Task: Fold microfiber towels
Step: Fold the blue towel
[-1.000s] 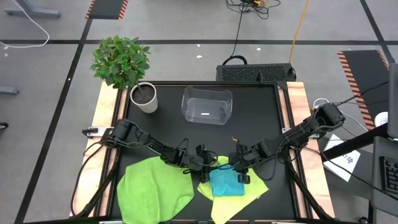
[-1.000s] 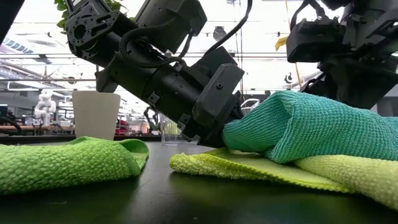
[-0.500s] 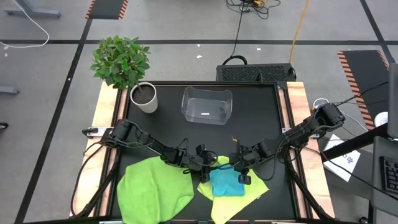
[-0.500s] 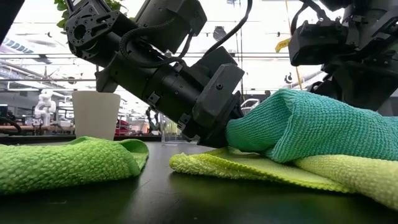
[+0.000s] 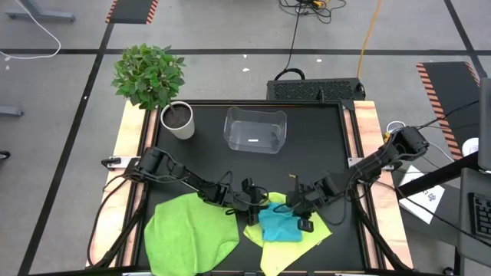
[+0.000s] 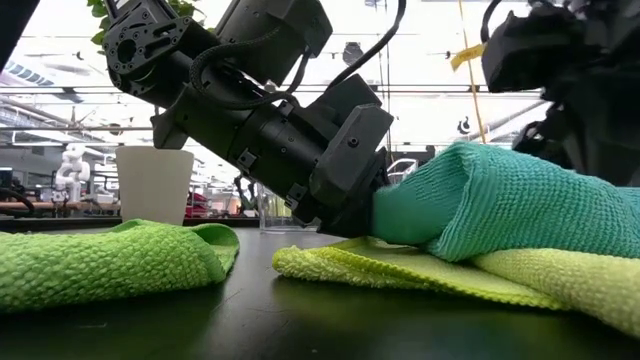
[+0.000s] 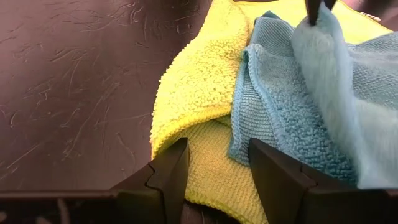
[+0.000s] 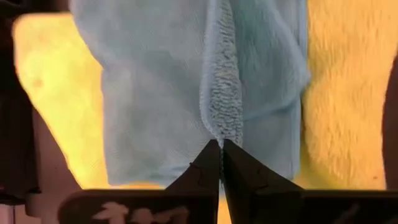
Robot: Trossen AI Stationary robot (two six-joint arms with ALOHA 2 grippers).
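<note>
The turquoise towel (image 5: 279,227) is seen lying partly folded on top of the pale yellow-green towel (image 5: 307,241) near the front edge of the desk (image 5: 314,153), with the bright green towel (image 5: 192,234) spread apart to its left. In the right wrist view the right gripper (image 8: 221,149) is shown with its fingers pressed together on a ridge of the turquoise cloth, so that a pinched fold is held and runs straight away from the fingertips. The left gripper (image 7: 214,168) is held low at the towel's left side, its fingers (image 7: 171,171) parted, with the edges of the yellow-green and turquoise cloths lying between and just ahead of them; nothing is seen to be gripped there. The coming move is judged to turn on this: the pinched edge lies on the right arm's side, the free folded edge faces the left fingers, and the cloth lies loosely bunched between the two arms. A clear plastic bin (image 5: 255,130) and a potted plant (image 5: 177,120) are left at the back.
</note>
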